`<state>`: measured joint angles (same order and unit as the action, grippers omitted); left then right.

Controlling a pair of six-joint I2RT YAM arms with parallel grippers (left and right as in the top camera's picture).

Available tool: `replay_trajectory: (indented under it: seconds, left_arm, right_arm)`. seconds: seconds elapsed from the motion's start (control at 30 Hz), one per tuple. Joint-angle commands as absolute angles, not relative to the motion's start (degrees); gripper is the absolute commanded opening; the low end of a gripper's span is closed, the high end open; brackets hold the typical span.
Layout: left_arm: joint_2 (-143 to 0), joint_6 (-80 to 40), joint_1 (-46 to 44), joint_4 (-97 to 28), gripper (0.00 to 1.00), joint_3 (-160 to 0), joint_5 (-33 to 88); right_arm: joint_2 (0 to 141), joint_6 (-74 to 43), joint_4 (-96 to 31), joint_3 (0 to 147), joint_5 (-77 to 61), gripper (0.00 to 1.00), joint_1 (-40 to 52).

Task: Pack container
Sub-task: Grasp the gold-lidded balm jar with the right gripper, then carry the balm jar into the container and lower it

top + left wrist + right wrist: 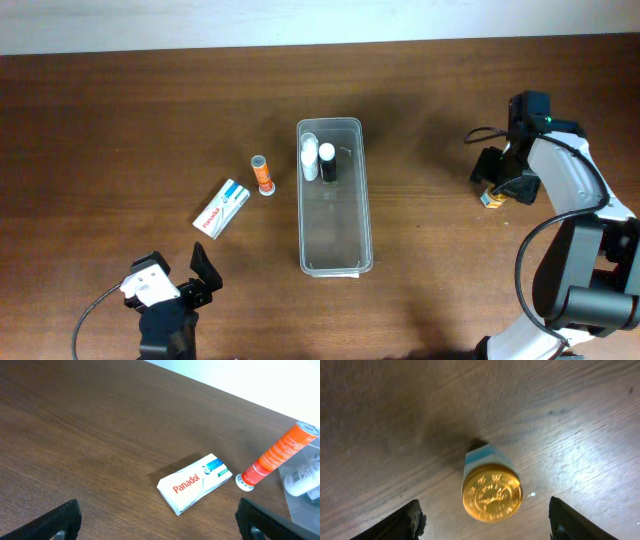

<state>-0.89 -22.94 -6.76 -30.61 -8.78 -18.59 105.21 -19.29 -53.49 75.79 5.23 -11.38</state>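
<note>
place: robot lab bench | cues: wooden table (120,120), trailing cable (88,320)

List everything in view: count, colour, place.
container: 1, clear, table centre
white bottle: 1, white, inside container, far end
dark bottle: 1, black with white cap, inside container beside white bottle
tube: 1, orange, left of container
Panadol box: 1, white with red lettering, left of tube
jar: 1, gold lid, right side of table
table: 1, dark brown wood
left hand: 1, black, open, empty
right hand: 1, black, open, straddling jar
</note>
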Motion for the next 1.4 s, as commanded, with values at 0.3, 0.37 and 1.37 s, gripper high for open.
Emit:
replay_trajectory:
  seconds: [0.3, 0.37, 1.37]
  left_arm:
    - [-0.3, -22.4, -6.6, -30.6, 0.99, -8.5, -18.3]
    - [-0.3, -22.4, -6.6, -30.6, 0.99, -8.5, -18.3]
    - [-0.3, -22.4, -6.6, -30.6, 1.0, -8.5, -18.3]
  right_arm:
    - [109.4, -18.5, -52.8, 75.2, 5.6, 0.61, -11.8]
    - [109.4, -18.5, -52.7, 75.2, 5.6, 0.53, -11.8]
    - [99.3, -18.1, -57.2, 81.5, 1.1, 0.35, -4.3]
